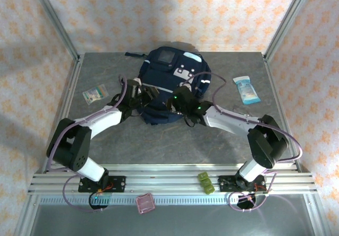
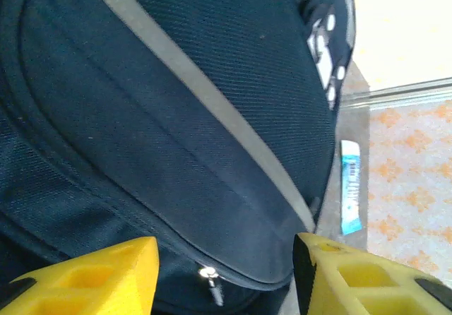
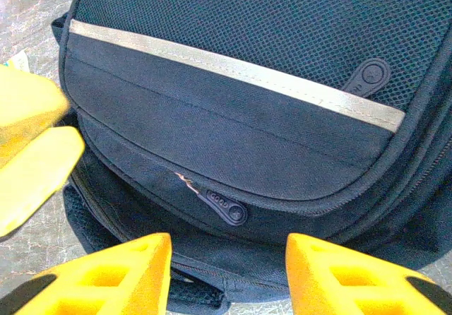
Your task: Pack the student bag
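The grey table (image 1: 159, 146) carries the student bag (image 1: 167, 76). A clear packet (image 1: 95, 93) lies left of the bag and a blue-white pouch (image 1: 246, 89) right of it.

- where did we have room?
- along the near strip of the table (image 1: 169, 146); the student bag (image 1: 175, 72) blocked the middle.
- and the sides?
- we had a clear packet (image 1: 95, 93) left, a blue pouch (image 1: 246, 89) right.

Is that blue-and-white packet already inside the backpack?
No, the packet lies on the table, apart from the backpack.
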Motion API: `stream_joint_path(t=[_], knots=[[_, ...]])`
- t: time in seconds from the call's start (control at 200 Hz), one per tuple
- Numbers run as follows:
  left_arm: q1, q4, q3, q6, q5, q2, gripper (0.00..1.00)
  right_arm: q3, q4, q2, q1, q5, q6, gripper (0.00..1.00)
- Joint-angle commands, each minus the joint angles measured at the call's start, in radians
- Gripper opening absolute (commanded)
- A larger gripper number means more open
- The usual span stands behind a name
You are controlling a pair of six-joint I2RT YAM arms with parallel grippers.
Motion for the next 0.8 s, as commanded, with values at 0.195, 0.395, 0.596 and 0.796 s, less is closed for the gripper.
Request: stream_joint_path(t=[0.195, 0.395, 0.596, 0.796], knots=[[-0.006, 0.014, 0.061, -0.016, -0.108, 0.106, 0.54, -0.027, 0.009, -0.043, 0.005, 0.026, 0.036, 0.46], [-0.004, 0.004, 0.122, -0.025, -0.119, 0.186, 0.52, -0.036, 0.006, -0.048, 0.005, 0.024, 0.041, 0.46], [0.017, 0.041, 0.186, -0.047, -0.019, 0.28, 0.01, -0.063, 0.026, -0.054, 0.005, 0.009, 0.051, 0.46], [0.024, 0.058, 0.222, -0.058, 0.055, 0.28, 0.0, -0.097, 0.037, -0.065, 0.005, 0.023, 0.033, 0.53]])
